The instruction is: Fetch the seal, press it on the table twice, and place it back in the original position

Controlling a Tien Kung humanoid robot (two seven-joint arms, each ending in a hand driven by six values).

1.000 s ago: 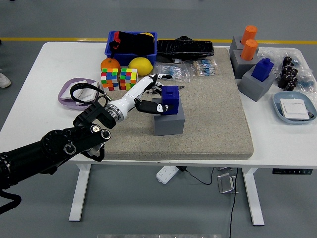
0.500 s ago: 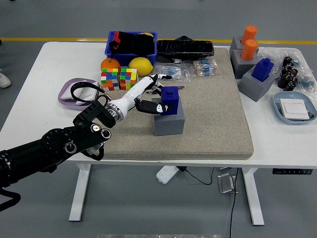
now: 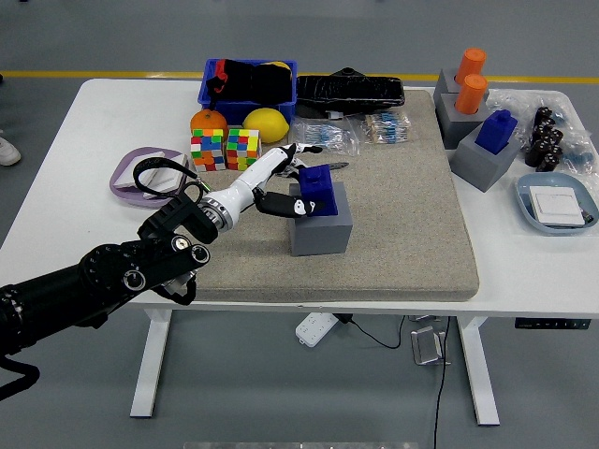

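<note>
Blue plastic, blocky and square-topped, the seal (image 3: 317, 189) sits tilted in the top of its grey cube holder (image 3: 321, 224) near the middle of the beige felt mat (image 3: 402, 215); my left hand (image 3: 283, 182), white-fingered at the end of a black arm, is closed on the seal from its left side, fingers wrapped over the far and near faces, thumb low against the front; the seal leans out of true, its base at the holder's top, and I cannot tell whether it has left the socket; the mat lies on the white table (image 3: 75, 168); just behind my wrist stand two multicoloured puzzle cubes (image 3: 225, 148), with an orange (image 3: 208, 121) and a yellow lemon (image 3: 266, 124) beyond them, and a blue plastic bin (image 3: 248, 82) further back; a lilac shallow dish (image 3: 145, 173) lies behind my forearm; well apart on the right, a second blue seal (image 3: 495, 131) rests in another grey holder (image 3: 482, 161), beside two orange-capped seals (image 3: 470, 79).
</note>
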